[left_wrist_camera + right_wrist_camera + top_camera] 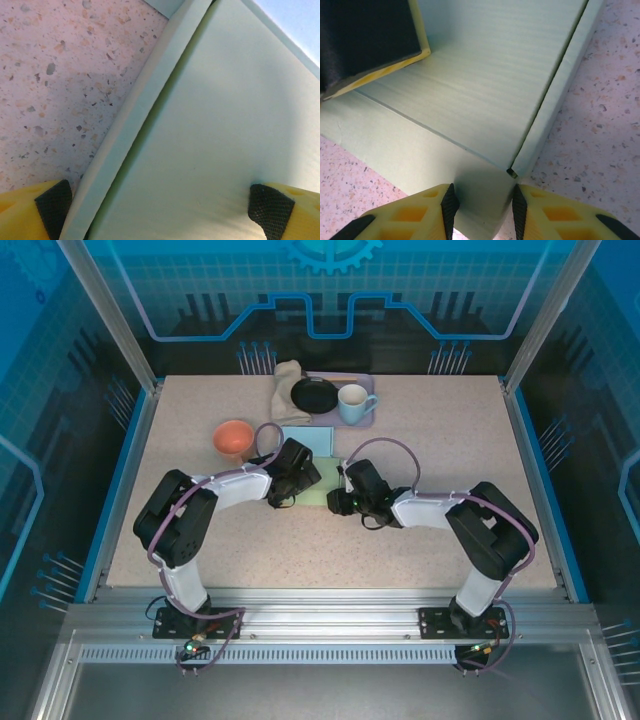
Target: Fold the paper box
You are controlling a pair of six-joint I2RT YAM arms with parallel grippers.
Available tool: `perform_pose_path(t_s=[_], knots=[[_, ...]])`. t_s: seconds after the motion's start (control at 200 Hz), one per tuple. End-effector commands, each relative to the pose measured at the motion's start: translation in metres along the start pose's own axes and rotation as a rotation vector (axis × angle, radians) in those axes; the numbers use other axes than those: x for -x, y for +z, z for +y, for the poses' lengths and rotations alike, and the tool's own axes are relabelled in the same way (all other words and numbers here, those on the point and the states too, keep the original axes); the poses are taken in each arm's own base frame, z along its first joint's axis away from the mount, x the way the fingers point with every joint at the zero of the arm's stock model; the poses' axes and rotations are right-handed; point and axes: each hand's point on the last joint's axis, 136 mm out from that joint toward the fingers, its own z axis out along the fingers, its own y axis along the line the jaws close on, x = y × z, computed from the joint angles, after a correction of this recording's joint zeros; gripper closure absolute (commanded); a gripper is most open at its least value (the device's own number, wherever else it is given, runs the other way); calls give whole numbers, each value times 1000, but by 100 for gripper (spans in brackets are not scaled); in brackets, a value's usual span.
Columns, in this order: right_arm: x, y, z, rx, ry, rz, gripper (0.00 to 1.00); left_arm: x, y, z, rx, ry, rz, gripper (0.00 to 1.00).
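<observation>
One each of paper box (318,497), bowl (233,437), mug (353,403), black dish (314,395), tray (368,380), cloth (287,390); two claws (165,210) (482,202).

Left arm (235,487) and right arm (430,508) are bending inward.
Left claw (162,210) is gaping; right claw (482,205) is pinching the box (485,100).

Paper box (318,497) in front of me: pale green, thin card, lying open around the middle of the table (450,440). One long side wall's folded upright, the base panel's flat, and there's a crease line across it.
</observation>
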Motion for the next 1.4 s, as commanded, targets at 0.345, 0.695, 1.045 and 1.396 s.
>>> perform_pose_path(t_s=[0.345,0.695,1.045,1.396], knots=[[-29,3,1,-23,-98,30,63,-38,15,85,299,56,121,3],[-35,3,0,-9,-134,-39,63,-38,14,86,296,55,121,3],[-34,-10,6,25,-96,-44,63,-37,14,88,306,57,114,3],[-22,-41,2,-35,11,-27,60,-36,15,90,310,54,114,3]])
